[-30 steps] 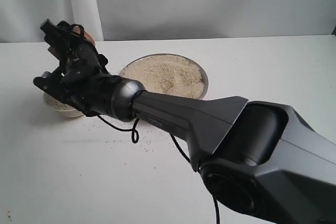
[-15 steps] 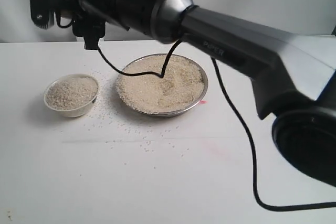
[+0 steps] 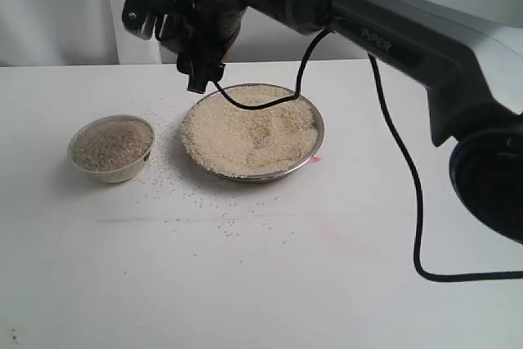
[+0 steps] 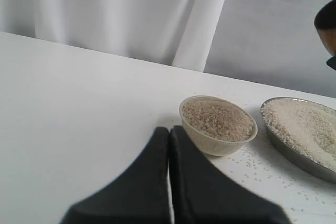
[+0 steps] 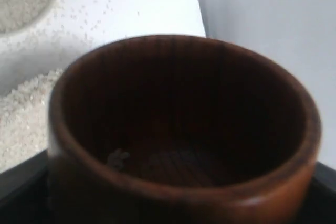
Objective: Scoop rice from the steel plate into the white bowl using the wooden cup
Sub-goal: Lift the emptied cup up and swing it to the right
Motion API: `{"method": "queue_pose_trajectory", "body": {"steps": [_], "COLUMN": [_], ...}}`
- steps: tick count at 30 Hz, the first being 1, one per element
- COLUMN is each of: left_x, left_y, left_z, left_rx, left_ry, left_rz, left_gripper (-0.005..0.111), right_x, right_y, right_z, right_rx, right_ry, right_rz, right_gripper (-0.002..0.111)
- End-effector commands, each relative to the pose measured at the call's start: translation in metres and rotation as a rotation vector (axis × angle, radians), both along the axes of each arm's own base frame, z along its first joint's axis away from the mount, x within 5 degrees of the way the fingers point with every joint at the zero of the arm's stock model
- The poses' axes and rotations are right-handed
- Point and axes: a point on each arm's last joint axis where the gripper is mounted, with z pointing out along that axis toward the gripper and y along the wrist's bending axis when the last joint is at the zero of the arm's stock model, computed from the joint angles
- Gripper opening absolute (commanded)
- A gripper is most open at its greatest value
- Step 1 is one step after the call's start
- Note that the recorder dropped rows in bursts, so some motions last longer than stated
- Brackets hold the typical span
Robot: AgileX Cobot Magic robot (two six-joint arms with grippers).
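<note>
Up above the steel plate (image 3: 320, 133), our right pincer (image 3: 208, 46) grips the near-empty wooden cup (image 5: 178, 129); if we plunge hard into the rice (image 3: 249, 132), grains could spray onto the tabletop (image 3: 245, 284).

The right arm (image 3: 425, 38) stretches across to the left, raised high, with the right gripper (image 3: 198, 34) clamped around a wooden cup (image 5: 178, 129). The left gripper (image 4: 169, 182) sits about as high, its fingers pressed together.
</note>
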Motion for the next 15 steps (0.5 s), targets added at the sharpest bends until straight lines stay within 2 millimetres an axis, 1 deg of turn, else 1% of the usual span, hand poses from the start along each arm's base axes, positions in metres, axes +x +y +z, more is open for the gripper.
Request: {"method": "queue_pose_trajectory", "body": {"steps": [1, 3, 6, 9, 15], "left_x": [0.0, 0.0, 0.0, 0.0, 0.0], "left_y": [0.0, 0.0, 0.0, 0.0, 0.0], "left_z": [0.0, 0.0, 0.0, 0.0, 0.0], "left_rx": [-0.007, -0.007, -0.007, -0.007, -0.007], "left_ry": [-0.002, -0.002, -0.002, -0.002, -0.002], "left_rz": [-0.005, -0.005, -0.005, -0.005, -0.005], "left_gripper": [0.0, 0.0, 0.0, 0.0, 0.0], "right_x": [0.006, 0.005, 0.004, 0.0, -0.019], "right_y": [-0.021, -0.025, -0.032, -0.04, -0.056], "right_z": [0.004, 0.007, 0.019, 0.035, 0.072], "right_rx": [-0.013, 0.022, 0.108, 0.139, 0.15], "right_ry": [0.065, 0.102, 0.151, 0.164, 0.181], "right_rz": [-0.062, -0.08, -0.093, -0.104, -0.13], "right_gripper": [0.0, 0.0, 0.0, 0.0, 0.0]}}
